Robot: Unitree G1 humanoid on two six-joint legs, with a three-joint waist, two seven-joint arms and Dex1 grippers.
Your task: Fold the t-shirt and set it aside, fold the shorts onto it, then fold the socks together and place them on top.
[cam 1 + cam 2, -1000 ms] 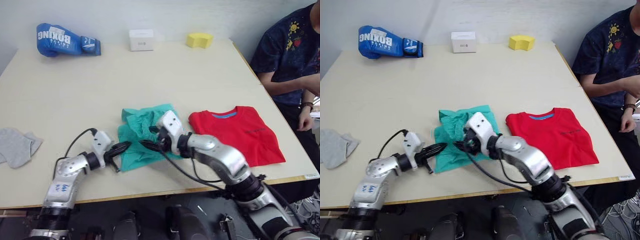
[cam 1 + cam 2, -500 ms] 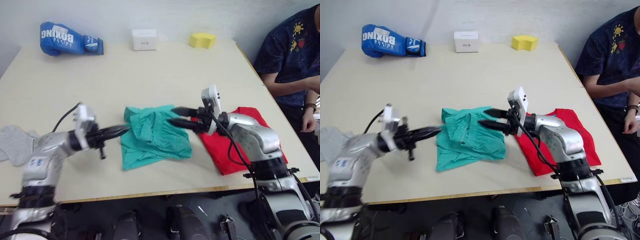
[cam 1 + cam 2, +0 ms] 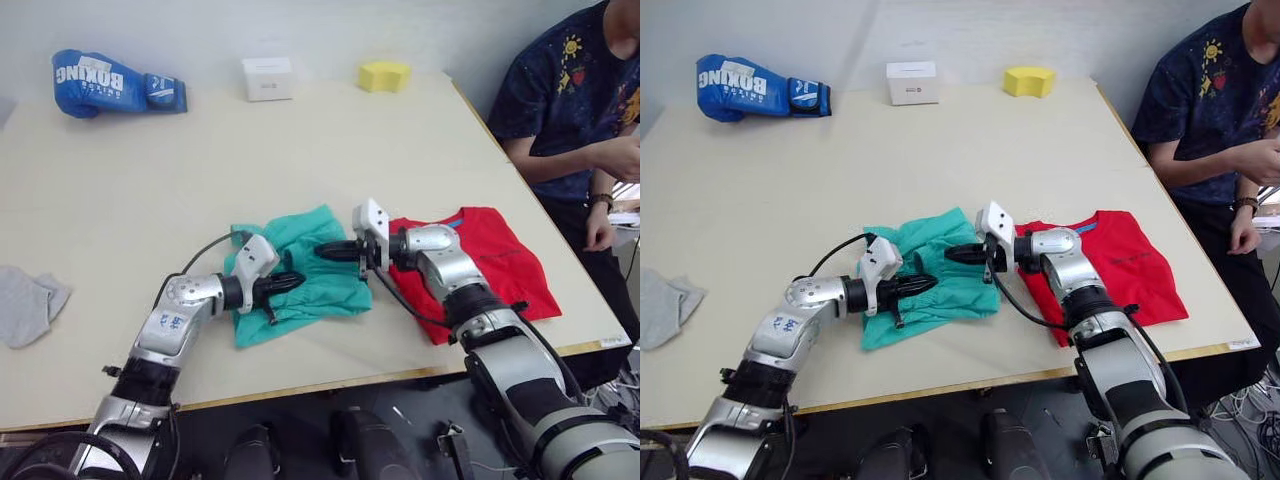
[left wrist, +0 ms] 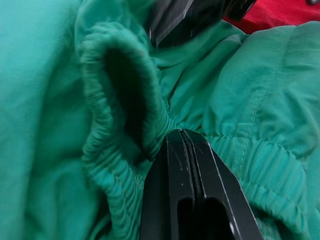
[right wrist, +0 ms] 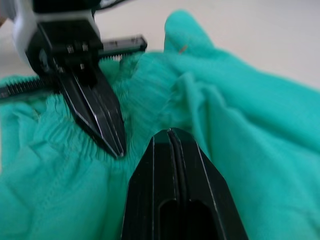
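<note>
The teal shorts (image 3: pixel 312 272) lie crumpled at the table's middle front. To their right the red t-shirt (image 3: pixel 495 262) lies folded, its near left part under my right arm. The grey socks (image 3: pixel 25 305) rest at the far left edge. My left gripper (image 3: pixel 298 281) is shut, its tips pressed against the gathered waistband (image 4: pixel 107 90) without cloth between them. Opposite it, my right gripper (image 3: pixel 320 251) is shut at the shorts' upper right edge with no cloth between its tips. The two grippers' tips point at each other, a short way apart.
A blue boxing glove (image 3: pixel 108 80), a white box (image 3: pixel 267 78) and a yellow sponge (image 3: pixel 384 76) stand along the far edge. A person (image 3: pixel 570 90) in a dark shirt sits at the table's right side, close to the t-shirt.
My right gripper has gone from open to shut at the shorts' right edge. My left gripper, shut throughout, has moved right onto the waistband. The head camera has shifted too.
</note>
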